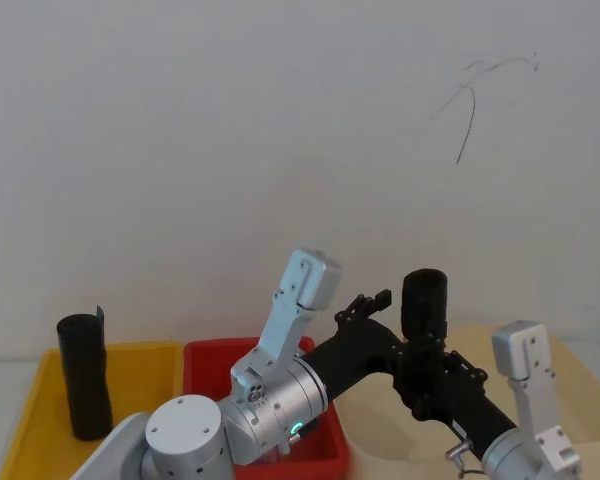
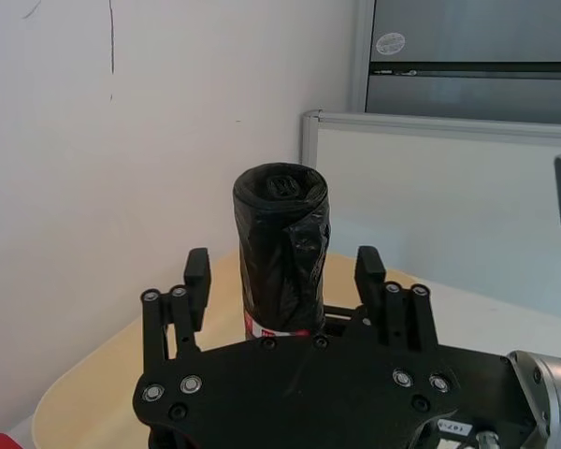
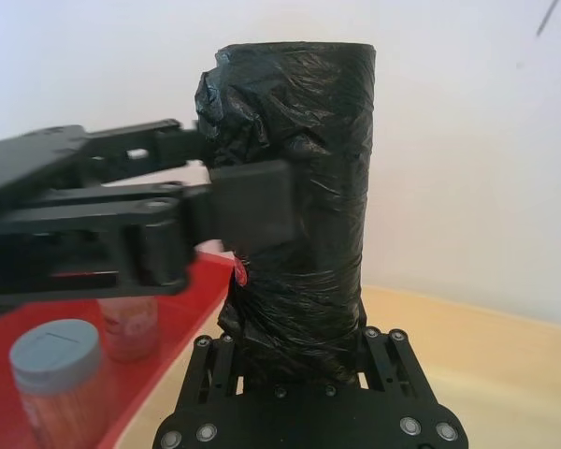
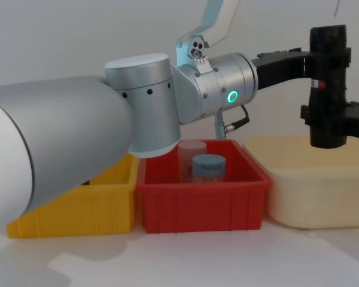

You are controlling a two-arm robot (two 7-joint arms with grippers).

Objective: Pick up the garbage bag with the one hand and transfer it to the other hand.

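Observation:
The garbage bag [image 1: 425,298] is a tall black roll held upright in the air above the cream bin [image 4: 305,179]. My right gripper [image 3: 299,346] is shut on its lower part. My left gripper [image 2: 283,267] reaches in from the left and stands open around the bag's [image 2: 282,248] upper half, one finger on each side with a small gap. A bit of red label [image 3: 240,276] shows on the bag [image 3: 299,187] just below one left finger [image 3: 252,201]. From the chest, the bag [image 4: 328,78] hangs at the right edge, with the left fingers [image 4: 287,63] at its upper part.
A red bin [image 4: 203,197] with two jars [image 4: 208,167] stands in the middle. A yellow bin [image 1: 140,365] on the left holds a plain black roll [image 1: 85,375]. A white wall is close behind. The left arm's big silver links [image 4: 137,101] span the space above the bins.

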